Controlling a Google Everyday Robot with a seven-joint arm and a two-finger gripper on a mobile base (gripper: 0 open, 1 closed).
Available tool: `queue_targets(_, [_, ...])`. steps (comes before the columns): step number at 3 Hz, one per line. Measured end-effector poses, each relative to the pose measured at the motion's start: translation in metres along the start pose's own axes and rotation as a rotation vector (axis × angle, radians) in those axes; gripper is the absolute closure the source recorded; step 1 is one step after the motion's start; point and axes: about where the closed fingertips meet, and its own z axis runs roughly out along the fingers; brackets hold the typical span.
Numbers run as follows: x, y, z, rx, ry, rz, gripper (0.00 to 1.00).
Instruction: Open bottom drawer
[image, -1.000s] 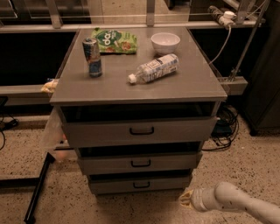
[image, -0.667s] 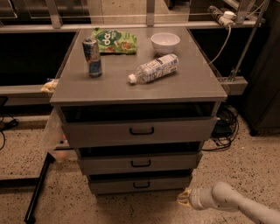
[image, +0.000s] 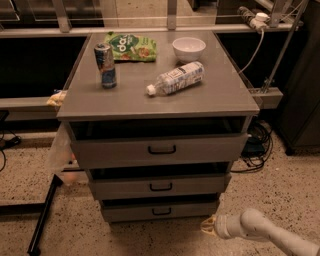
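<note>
The gripper (image: 207, 226) sat low in the lower right of the frame, near the floor (image: 280, 190), just beside the lower right corner of the cabinet (image: 230, 100). Its pale tip pointed left toward that corner. Whether it was open or closed could not be told, and it held nothing that could be seen. The arm (image: 265, 232) ran from it to the bottom right edge of the frame.

The bottom drawer (image: 135, 212) was the lowest and narrowest of three grey fronts, at lower centre of the frame. Its handle (image: 161, 211), a small black loop, sat at the middle of the front, well left of the gripper and apart from it. A dark gap showed above the front. Above it were the middle drawer (image: 125, 188) and the top drawer (image: 115, 150), each wider than the one below.

On the cabinet top stood a can (image: 105, 65) at the left, upright. A green bag (image: 131, 46) lay flat behind it. A white bowl (image: 189, 48) sat at the back right. A bottle (image: 176, 79) lay on its side in the middle, cap toward the left front.

A clear plastic bag (image: 62, 155) hung at the cabinet's left side. Cables (image: 257, 145) lay on the floor at its right.
</note>
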Motion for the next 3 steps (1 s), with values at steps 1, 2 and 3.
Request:
queue_targets(1, [0.003, -0.012, 0.021, -0.003, -0.036, -0.010, 0.62])
queue_targets(2, [0.004, -0.020, 0.035, -0.012, -0.060, -0.017, 0.38])
queue_targets(3, [0.004, -0.025, 0.044, -0.009, -0.076, -0.023, 0.16])
